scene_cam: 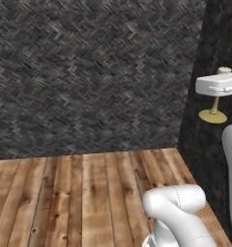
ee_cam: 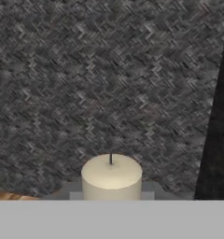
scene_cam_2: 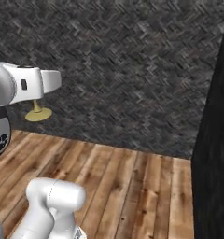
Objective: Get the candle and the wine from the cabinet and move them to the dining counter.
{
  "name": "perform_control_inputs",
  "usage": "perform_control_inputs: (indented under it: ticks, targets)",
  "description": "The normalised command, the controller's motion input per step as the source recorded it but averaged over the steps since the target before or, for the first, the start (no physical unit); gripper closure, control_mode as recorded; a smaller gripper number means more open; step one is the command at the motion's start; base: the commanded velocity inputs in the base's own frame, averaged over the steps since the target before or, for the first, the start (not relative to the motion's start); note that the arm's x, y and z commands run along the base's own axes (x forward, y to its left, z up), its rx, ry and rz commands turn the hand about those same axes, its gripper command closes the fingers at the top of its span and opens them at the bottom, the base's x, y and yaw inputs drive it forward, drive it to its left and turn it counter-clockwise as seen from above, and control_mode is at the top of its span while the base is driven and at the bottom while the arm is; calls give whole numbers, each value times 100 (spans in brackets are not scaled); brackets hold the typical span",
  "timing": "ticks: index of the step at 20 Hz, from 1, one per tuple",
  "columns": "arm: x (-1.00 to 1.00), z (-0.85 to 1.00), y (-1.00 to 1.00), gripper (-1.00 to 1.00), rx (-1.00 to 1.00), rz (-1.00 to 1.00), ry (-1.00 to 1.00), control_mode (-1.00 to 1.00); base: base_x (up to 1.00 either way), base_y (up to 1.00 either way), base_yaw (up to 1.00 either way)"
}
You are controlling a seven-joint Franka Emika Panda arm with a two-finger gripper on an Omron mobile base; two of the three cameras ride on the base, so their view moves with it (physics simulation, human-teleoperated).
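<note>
Pinching the candle (ee_cam: 111, 179) upright — pincer (ee_cam: 111, 195) mid-air, above wood floor (scene_cam: 89, 193).

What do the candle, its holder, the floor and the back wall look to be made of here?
Candle: matte cream wax, smooth, with a thin dark wick.
Holder: probably brass, dull yellow on the stem and round base.
Floor: wood planks with knots and grain.
Wall: dark grey with a herringbone pattern, perhaps tile or woven; unclear which.

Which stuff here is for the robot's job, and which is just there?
For the job:
- the candle, carried in the air by the pincer

Just there:
- the dark woven wall
- the wooden floor
</note>
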Motion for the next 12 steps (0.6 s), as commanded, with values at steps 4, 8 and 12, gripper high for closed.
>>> perform_control_inputs:
  ticks: [4, 8, 12]
  targets:
    - [0, 0, 0, 100, 0, 0, 0, 100, 80, -25, 82]
    - [0, 0, 0, 100, 0, 0, 0, 100, 60, -20, 87]
    - [0, 0, 0, 100, 0, 0, 0, 100, 57, -19, 88]
